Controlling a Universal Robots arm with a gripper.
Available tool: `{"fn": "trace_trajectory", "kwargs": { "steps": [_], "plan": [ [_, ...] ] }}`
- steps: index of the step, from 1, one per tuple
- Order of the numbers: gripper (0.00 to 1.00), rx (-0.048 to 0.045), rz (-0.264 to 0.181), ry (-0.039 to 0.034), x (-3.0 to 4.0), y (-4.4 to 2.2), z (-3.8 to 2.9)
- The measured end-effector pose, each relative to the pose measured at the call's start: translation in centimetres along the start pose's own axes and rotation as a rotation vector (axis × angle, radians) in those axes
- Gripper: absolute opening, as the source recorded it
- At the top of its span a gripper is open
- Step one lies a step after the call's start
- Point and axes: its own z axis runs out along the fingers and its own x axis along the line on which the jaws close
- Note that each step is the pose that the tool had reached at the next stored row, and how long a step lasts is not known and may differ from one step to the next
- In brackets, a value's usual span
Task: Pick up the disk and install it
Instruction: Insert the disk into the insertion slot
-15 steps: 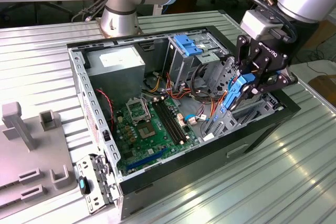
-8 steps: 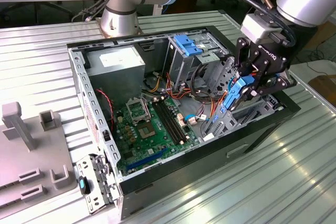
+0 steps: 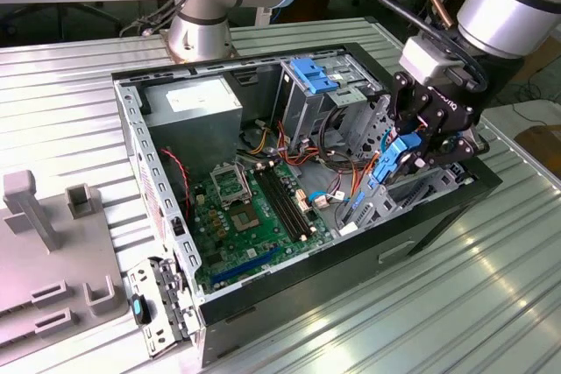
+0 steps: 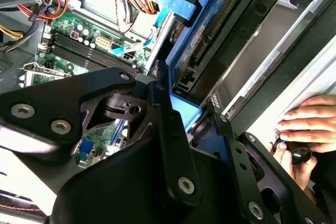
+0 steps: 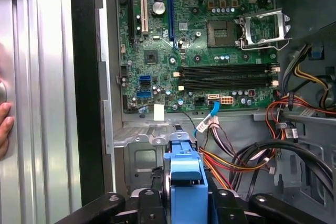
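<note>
Pinching the flat, blue-framed disk [image 3: 392,164], our black hand [image 3: 410,153] holds it over the open black computer case [image 3: 289,291], at its drive cage.

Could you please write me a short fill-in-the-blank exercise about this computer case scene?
1. The gripper is shut on the blue-framed ____ at the edge of the open computer case.
2. The motherboard inside the case is ____ in colour.
3. In the first wrist view, a person's ____ rests on the metal table outside the case.
Missing words: disk; green; hand.
</note>
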Motion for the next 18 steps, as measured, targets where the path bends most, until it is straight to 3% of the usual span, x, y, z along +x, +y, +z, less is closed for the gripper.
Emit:
{"fn": "trace_trajectory", "kwargs": {
  "steps": [10,17,18],
  "plan": [
    [0.37,-0.0003,0.001,0.0000,0.14,-0.12,1.60],
    [0.38,-0.0004,0.000,-0.0009,0.16,-0.20,1.91],
    [0.44,-0.0004,0.001,0.0000,0.15,-0.20,1.86]
  ]
}}
